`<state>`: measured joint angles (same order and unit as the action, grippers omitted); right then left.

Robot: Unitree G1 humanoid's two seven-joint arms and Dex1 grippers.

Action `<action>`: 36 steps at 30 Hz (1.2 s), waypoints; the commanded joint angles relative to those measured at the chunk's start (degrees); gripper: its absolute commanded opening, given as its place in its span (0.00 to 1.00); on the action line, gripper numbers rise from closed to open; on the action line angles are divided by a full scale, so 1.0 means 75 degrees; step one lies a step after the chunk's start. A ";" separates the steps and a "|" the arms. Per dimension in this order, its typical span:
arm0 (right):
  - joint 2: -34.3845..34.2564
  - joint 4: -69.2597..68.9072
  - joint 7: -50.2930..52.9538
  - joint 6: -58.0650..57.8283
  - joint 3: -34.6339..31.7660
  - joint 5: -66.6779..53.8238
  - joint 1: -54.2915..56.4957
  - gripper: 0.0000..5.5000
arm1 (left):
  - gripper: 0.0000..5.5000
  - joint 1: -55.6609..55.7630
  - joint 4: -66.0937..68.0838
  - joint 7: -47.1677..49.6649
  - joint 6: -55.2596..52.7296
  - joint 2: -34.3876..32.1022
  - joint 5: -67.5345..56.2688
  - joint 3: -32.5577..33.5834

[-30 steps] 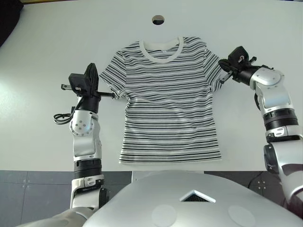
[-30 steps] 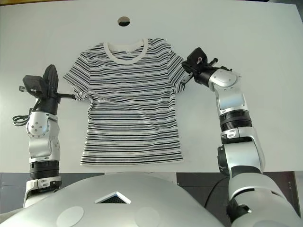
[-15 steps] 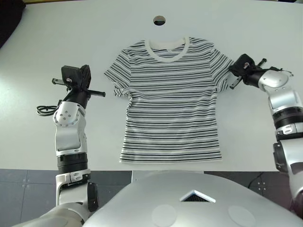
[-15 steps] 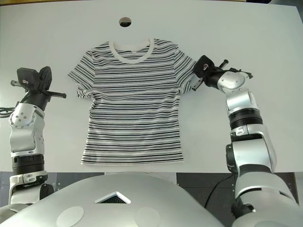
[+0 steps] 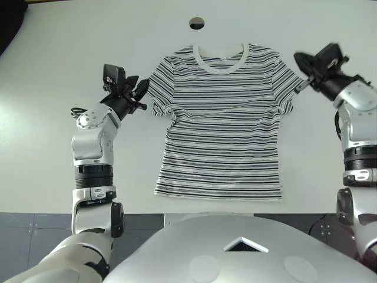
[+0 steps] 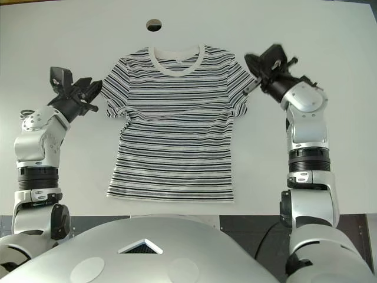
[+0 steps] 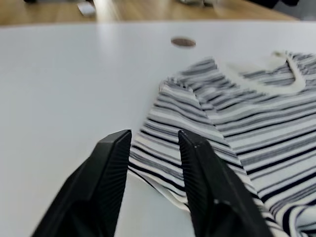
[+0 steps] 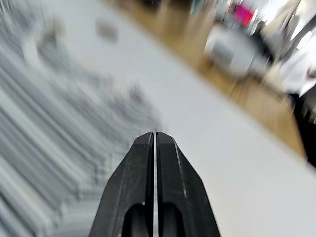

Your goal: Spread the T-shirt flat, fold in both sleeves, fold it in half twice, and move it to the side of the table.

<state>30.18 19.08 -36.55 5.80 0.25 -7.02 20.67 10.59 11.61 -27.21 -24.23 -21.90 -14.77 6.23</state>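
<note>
T-shirt (image 5: 222, 118) lies spread flat on the table (image 5: 59, 53), collar away from the robot, sleeves out, so spreading looks done and the sleeve folds come next. The left gripper (image 5: 140, 89) sits just beside the left sleeve (image 5: 160, 88), jaws narrowly parted and empty; it needs to close on the sleeve and carry it inward. The right gripper (image 5: 298, 58) hovers just beside the right sleeve (image 5: 287, 82), jaws pressed together, apparently on nothing, though its wrist view is blurred.

I see my right gripper (image 8: 155, 136) pinched closed over the white table (image 8: 237, 163), the striped T-shirt (image 8: 44, 118) blurred beside it.
</note>
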 commanded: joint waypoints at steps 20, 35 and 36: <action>-0.0543 -0.3726 0.0162 -0.1368 -0.0086 -0.0993 -0.1476 0.02 | 0.35 0.1287 0.1552 -0.0259 0.0331 -0.0560 0.0666 0.0010; -0.0628 -0.3584 0.0168 -0.1305 -0.0116 -0.0949 -0.1480 0.02 | 0.26 0.1846 0.3376 -0.1165 -0.0063 -0.0491 0.0965 -0.0698; -0.0639 -0.3543 0.0182 -0.1293 -0.0117 -0.0937 -0.1470 0.02 | 0.23 0.1795 0.3320 -0.1232 -0.0052 -0.0505 0.0991 -0.0756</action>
<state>25.57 -8.14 -35.40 -3.97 -0.60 -14.75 9.44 25.62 36.33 -35.32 -23.35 -25.33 -8.57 2.07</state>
